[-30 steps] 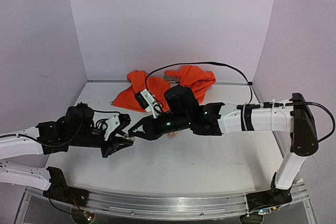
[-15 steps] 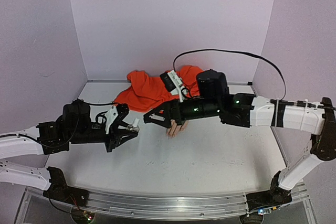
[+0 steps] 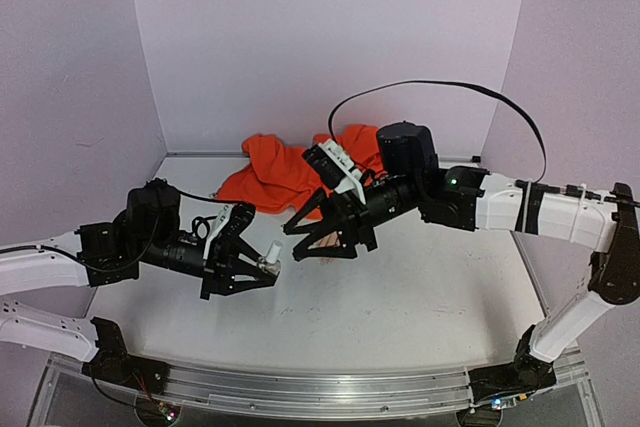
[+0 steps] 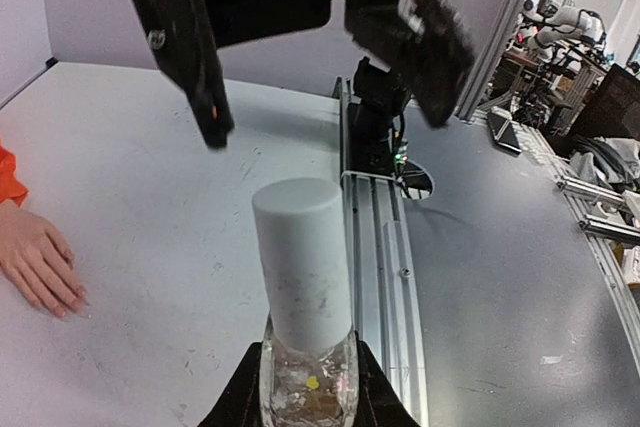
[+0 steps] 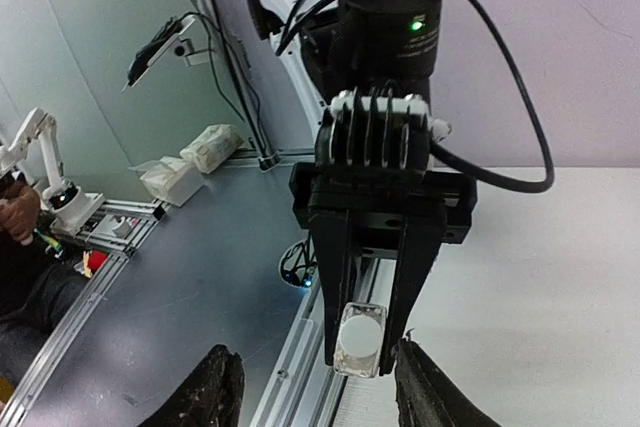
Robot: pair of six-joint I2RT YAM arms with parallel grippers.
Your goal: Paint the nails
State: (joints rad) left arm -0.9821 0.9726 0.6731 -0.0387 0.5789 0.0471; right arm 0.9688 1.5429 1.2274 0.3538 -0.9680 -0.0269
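Item: nails (image 4: 66, 299), pale tips of flesh-coloured mannequin hand (image 4: 30, 252) in orange sleeve (image 4: 8, 182), flat on white desk (image 4: 150, 177); apparently unpainted. Clear glass bottle (image 4: 305, 387), white cap (image 4: 300, 257) on, clamped by left fingers (image 4: 236, 405). Opposite: right fingers (image 5: 218, 387), wide, empty. Step: uncapping; next, close squarely round cap.

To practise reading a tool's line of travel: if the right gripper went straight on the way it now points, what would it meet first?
Probably the white cap of the bottle in the left gripper: the right wrist view shows it ahead between the right gripper's open fingers. Depth unclear.
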